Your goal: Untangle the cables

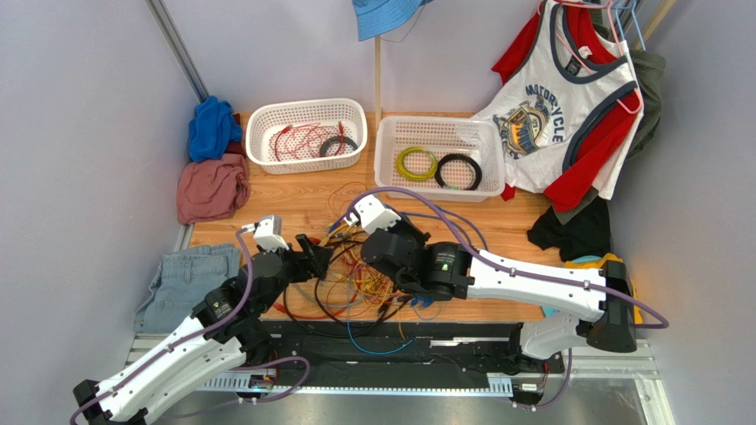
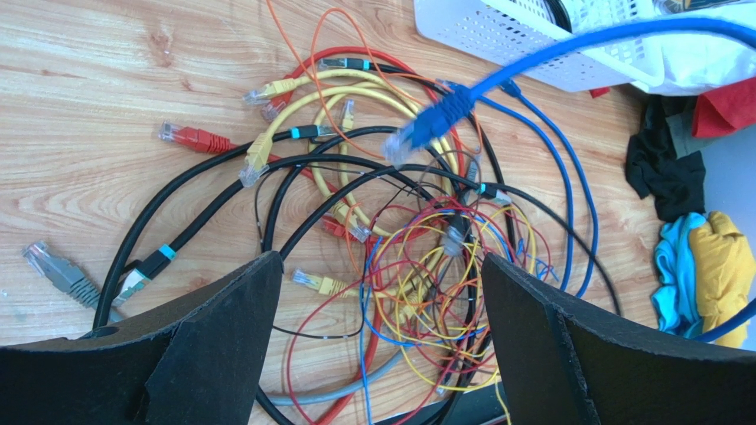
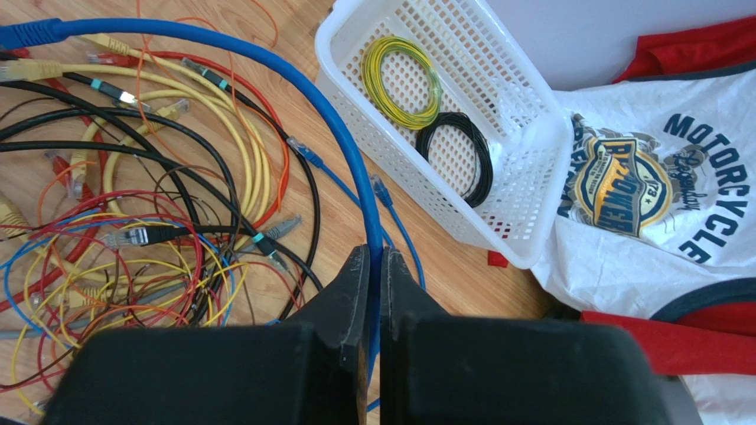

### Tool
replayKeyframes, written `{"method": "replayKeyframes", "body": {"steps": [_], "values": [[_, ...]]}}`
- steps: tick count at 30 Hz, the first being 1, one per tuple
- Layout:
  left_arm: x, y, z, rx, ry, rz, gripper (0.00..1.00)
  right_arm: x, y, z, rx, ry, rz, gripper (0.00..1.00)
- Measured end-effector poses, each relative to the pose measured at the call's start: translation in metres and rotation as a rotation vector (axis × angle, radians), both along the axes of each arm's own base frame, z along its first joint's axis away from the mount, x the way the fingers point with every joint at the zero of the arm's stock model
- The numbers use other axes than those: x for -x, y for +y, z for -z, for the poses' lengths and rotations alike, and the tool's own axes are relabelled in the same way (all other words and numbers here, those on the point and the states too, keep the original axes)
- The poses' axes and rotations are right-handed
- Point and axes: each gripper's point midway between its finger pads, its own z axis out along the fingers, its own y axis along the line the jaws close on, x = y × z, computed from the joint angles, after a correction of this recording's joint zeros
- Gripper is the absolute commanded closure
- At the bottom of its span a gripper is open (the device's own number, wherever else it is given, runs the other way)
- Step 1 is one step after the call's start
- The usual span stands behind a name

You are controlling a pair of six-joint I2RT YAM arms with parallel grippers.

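The cables (image 1: 359, 288) lie heaped at the near edge of the tabletop (image 1: 293, 199), too many to count. The left end effector (image 2: 381, 274) gapes wide and empty just over them. The right end effector (image 3: 374, 255), shut tight, pinches one blue cable (image 3: 366, 221), arcing leftward, plug nearest the left arm. Farther off stand two white baskets (image 1: 259, 146).
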Motion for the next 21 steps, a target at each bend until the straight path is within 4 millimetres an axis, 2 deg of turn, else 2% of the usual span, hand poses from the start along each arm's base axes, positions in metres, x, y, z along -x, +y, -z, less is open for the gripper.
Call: {"method": "replayKeyframes", "body": {"steps": [3,5,7,11,14,18,21], "values": [[0.000,-0.001,0.003,-0.012,0.007,0.005,0.07,0.006,-0.003,-0.007,-0.042,0.027,-0.036,1.00],[0.000,-0.002,0.003,-0.012,0.007,0.013,0.06,0.011,-0.008,-0.026,-0.135,0.037,-0.070,1.00],[0.001,-0.009,-0.002,0.004,-0.006,0.046,0.06,0.017,-0.018,-0.055,-0.270,0.032,-0.098,1.00],[0.009,-0.046,-0.017,0.097,-0.064,0.232,0.04,0.024,-0.035,-0.121,-0.507,-0.010,-0.119,1.00],[0.017,-0.079,-0.019,0.157,-0.076,0.390,0.01,0.026,-0.039,-0.157,-0.618,-0.038,-0.128,1.00],[0.031,-0.109,-0.016,0.196,-0.088,0.546,0.01,0.025,-0.033,-0.172,-0.652,-0.042,-0.132,1.00],[0.039,-0.123,-0.024,0.230,-0.132,0.622,0.01,0.024,-0.024,-0.170,-0.643,-0.029,-0.138,1.00]]}}
